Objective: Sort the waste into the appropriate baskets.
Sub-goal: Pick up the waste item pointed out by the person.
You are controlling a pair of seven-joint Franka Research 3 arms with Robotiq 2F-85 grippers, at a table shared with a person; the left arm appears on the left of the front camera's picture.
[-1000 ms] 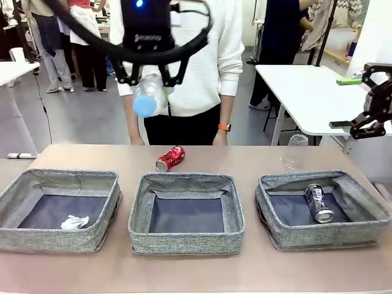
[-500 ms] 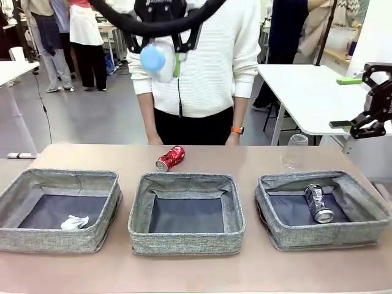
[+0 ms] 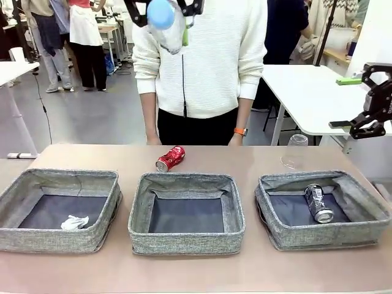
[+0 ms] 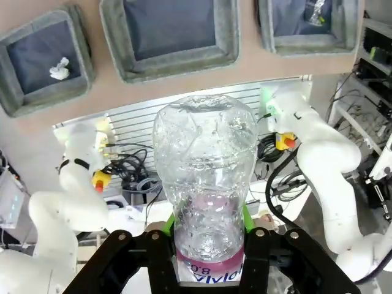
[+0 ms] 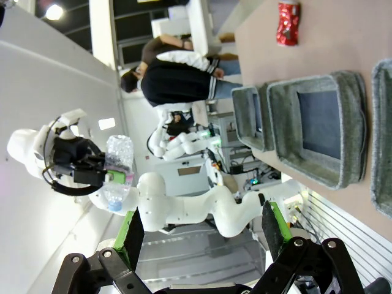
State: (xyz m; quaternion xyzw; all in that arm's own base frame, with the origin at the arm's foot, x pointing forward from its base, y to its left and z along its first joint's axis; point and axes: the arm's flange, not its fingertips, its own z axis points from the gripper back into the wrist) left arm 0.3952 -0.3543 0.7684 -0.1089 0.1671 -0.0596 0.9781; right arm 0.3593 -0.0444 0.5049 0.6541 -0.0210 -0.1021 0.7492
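My left gripper (image 3: 165,18) is high at the top edge of the front view, shut on the clear blue-capped bottle (image 3: 163,15). In the left wrist view the bottle (image 4: 205,177) stands between the fingers, pink label at the pads. The three grey baskets sit in a row: left (image 3: 61,242), middle (image 3: 187,243), right (image 3: 324,240). A white paper ball (image 3: 75,222) lies in the left one, a dark can (image 3: 318,203) in the right one. The crushed red can (image 3: 170,158) and the upturned clear cup (image 3: 296,151) rest on the table behind them. My right gripper (image 3: 353,103) hangs open at the far right.
A person in a white sweater (image 3: 202,61) stands at the far edge of the table, hands low behind it. A white table (image 3: 306,92) stands at the back right. The right wrist view shows the red can (image 5: 288,23) and baskets (image 5: 343,177) far below my open right gripper (image 5: 202,236).
My left gripper has risen with the bottle, from chest height of the person to the top edge. The person has stepped a little to the right. The right arm has stayed still.
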